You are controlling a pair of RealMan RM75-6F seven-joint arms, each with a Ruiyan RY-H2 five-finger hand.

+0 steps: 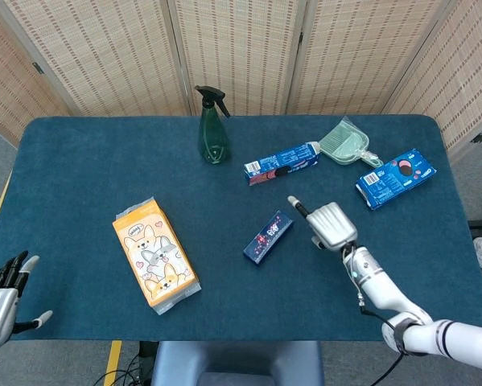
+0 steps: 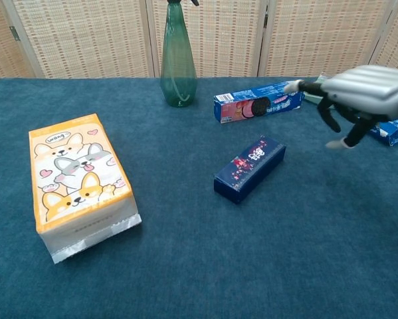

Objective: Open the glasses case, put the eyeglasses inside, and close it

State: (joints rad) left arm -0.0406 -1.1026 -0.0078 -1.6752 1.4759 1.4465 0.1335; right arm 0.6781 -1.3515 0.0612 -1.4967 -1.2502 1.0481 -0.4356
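Observation:
The glasses case is a dark blue oblong box with a floral print. It lies closed and flat on the blue table near the middle. No eyeglasses show in either view. My right hand hovers to the right of the case and above the table, fingers spread, holding nothing and touching nothing. My left hand sits off the table's front left corner with its fingers apart and empty; the chest view does not show it.
An orange tissue pack lies at the front left. A green spray bottle and a long cookie box stand behind the case. A green dustpan and a blue cookie pack lie at the back right.

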